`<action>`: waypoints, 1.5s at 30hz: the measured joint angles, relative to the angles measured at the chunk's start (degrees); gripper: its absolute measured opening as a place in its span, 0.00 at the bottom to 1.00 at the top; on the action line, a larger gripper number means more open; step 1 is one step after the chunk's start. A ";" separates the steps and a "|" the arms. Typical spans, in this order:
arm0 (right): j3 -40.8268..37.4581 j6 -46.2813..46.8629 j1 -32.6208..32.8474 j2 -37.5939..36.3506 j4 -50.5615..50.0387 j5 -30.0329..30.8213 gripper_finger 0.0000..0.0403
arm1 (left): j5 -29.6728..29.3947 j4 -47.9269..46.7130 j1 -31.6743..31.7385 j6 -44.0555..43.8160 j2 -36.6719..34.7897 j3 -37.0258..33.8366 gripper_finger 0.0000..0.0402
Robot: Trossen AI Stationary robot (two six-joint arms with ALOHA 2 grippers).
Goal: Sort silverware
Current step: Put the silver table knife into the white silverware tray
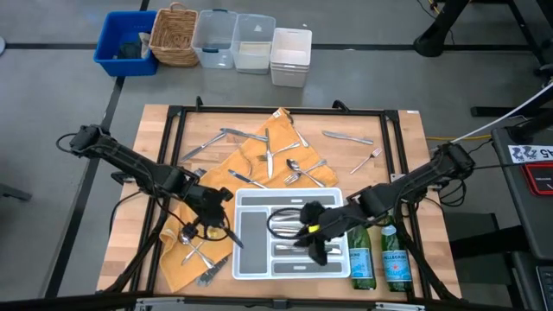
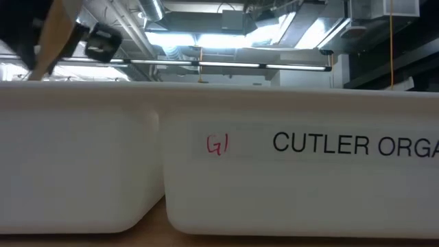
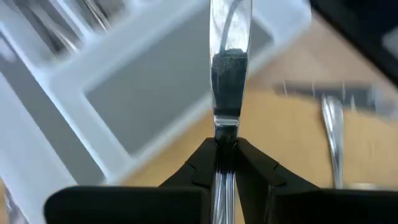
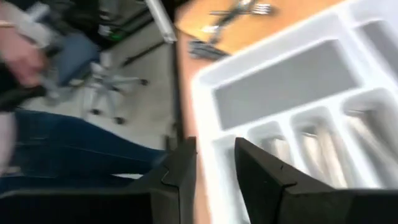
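My white tray's wall (image 2: 302,178) reads "CUTLER ORGA", cut off, with a red handwritten "G1" beside it.

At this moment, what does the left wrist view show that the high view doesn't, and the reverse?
Only the left wrist view shows up close the left gripper fingers pinched on a shiny silverware handle. Only the high view shows two green bottles, the bins beyond the table, and the right gripper over the tray. Both show the orange cloth with silverware, the white divided tray and wooden table.
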 joint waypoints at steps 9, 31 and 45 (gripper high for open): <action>0.00 -6.48 0.00 -4.75 -20.28 15.67 0.27 | -2.76 31.46 0.06 -13.71 3.26 0.00 0.10; 0.00 -11.27 0.00 -7.44 -59.64 18.38 0.27 | -4.88 62.12 0.23 -28.04 44.05 19.96 0.10; -0.02 -12.82 0.00 -12.60 -64.40 16.56 0.27 | -8.88 51.59 0.58 -29.77 49.29 22.51 0.10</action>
